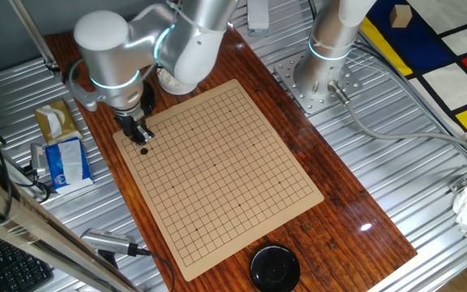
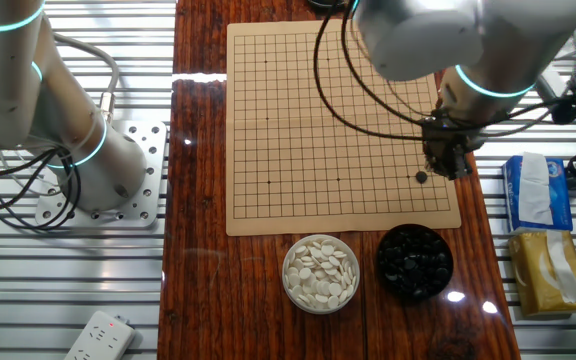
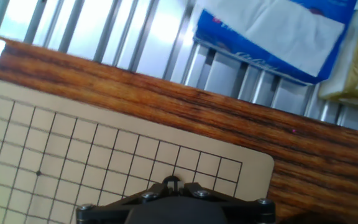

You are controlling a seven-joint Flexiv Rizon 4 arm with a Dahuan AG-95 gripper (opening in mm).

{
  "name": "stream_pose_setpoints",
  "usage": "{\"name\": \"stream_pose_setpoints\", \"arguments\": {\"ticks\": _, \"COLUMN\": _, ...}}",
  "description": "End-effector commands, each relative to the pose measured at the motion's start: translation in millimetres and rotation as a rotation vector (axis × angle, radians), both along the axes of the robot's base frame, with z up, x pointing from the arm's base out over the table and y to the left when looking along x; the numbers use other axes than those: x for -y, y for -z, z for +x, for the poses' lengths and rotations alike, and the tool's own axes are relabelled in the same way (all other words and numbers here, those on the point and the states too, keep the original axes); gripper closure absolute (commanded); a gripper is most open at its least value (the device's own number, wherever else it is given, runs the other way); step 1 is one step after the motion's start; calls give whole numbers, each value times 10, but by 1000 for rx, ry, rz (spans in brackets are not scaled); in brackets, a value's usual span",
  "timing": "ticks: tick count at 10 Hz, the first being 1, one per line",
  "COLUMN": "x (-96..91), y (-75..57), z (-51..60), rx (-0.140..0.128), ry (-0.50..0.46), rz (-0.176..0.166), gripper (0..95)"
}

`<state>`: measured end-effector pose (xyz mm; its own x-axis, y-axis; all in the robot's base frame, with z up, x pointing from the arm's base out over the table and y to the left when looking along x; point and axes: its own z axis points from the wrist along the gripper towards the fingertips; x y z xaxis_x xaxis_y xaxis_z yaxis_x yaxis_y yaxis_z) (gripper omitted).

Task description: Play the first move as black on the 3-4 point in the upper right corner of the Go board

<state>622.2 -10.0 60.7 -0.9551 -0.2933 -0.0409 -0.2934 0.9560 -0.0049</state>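
The Go board [image 1: 217,162] [image 2: 318,120] lies on the wooden table, and no other stone shows on its grid. One small black stone [image 1: 144,150] [image 2: 421,177] lies on the board below my fingertips, on a crossing a few lines in from the board corner nearest the bowls. My gripper [image 1: 143,144] [image 2: 426,172] points straight down over it and looks shut and empty. In the hand view the gripper [image 3: 172,182] shows as a dark rounded tip over that corner of the board [image 3: 73,155].
A bowl of black stones [image 2: 415,262] and a bowl of white stones [image 2: 320,272] stand just off the near board edge. Tissue packs [image 2: 533,190] [image 2: 543,270] [image 3: 278,31] lie beside the table. A black lid [image 1: 274,268] rests by the far corner. A second arm's base [image 2: 98,170] is bolted nearby.
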Motion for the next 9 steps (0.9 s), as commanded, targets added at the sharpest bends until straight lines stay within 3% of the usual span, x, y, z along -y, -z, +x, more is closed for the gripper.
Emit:
{"name": "stream_pose_setpoints", "arguments": {"ticks": 1, "x": -1, "y": -83, "z": -17, "rx": 0, "ry": 33, "rz": -3, "gripper": 950}}
{"name": "stream_pose_setpoints", "arguments": {"ticks": 5, "x": -5, "y": -200, "z": -19, "rx": -5, "ry": 62, "rz": -25, "gripper": 950}}
{"name": "stream_pose_setpoints", "arguments": {"ticks": 9, "x": -13, "y": -300, "z": -25, "rx": -19, "ry": 69, "rz": -19, "gripper": 950}}
